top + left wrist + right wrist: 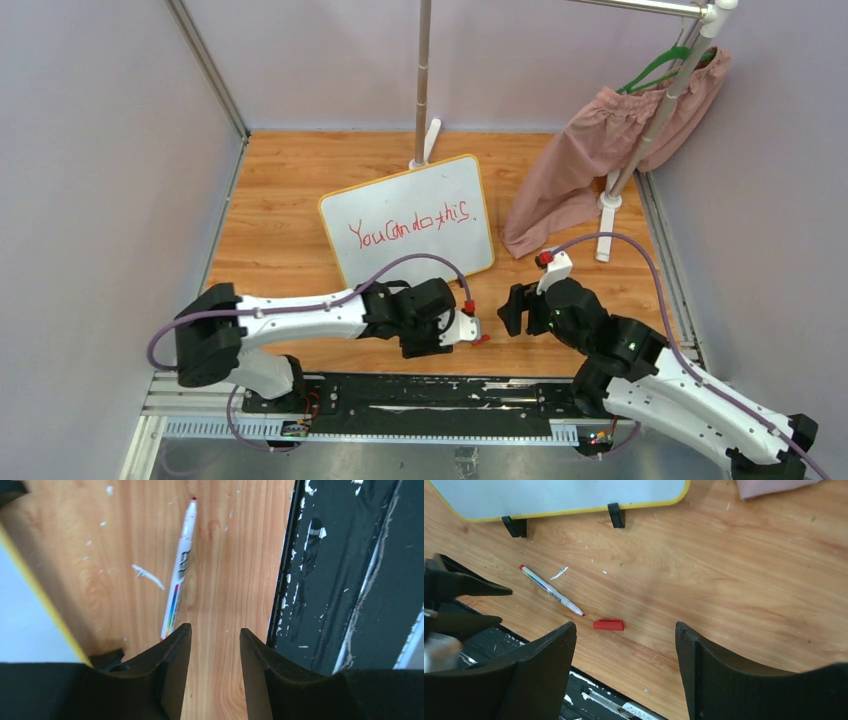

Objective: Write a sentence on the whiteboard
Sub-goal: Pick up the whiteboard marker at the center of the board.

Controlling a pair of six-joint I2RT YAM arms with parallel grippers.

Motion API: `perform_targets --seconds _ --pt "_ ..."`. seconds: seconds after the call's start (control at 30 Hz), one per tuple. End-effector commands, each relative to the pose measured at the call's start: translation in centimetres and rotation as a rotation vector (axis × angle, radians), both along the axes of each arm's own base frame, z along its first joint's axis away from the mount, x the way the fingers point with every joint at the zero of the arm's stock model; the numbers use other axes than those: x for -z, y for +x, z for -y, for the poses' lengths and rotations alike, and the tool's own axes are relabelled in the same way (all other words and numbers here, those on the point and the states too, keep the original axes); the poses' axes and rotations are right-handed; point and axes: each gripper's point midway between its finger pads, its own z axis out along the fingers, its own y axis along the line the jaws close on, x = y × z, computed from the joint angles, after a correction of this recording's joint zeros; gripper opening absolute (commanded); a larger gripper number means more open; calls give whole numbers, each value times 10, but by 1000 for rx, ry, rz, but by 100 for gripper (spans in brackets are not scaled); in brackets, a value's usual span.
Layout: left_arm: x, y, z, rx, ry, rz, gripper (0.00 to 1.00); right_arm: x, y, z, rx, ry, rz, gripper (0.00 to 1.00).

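Top view: the sentence [410, 227] is seen written on the whiteboard [440, 250], propped mid-bench.

Left wrist: the left pincer [215, 640] stands parted, empty; the marker [180, 570] lies released ahead.

Right wrist: the right pincer [624, 645] is spread wide above the cap [608, 624]. The uncapped tip could be smeared if nudged.

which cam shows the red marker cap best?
Right wrist: the cap lies in full view on the wooden table, just off the tip of the marker. Top external shows only a small red speck by the left gripper. Left wrist shows the marker but no cap.
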Motion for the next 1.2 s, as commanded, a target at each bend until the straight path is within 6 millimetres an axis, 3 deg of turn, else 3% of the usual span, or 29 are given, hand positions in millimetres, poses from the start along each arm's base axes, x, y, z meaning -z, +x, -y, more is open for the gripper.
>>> perform_targets --seconds 0.0,0.17,0.37,0.7,0.9,1.03,1.17 --pt "18 -2 17 144 29 -22 45 -8 -5 -20 -76 132 -42 75" --pt "34 17 25 226 88 72 44 -16 -10 -21 -112 151 -21 76" --pt "39 35 33 263 51 130 42 -24 -20 -16 -114 213 -18 75" --pt "64 13 28 315 75 -35 38 -49 -27 -1 -108 241 38 76" --pt "76 13 24 301 114 -49 36 -58 -29 1 -111 251 53 76" --pt "83 13 19 289 133 -51 27 -58 -30 5 -102 254 56 76" --pt "84 15 16 273 139 -42 12 -55 -32 8 -95 254 53 76"
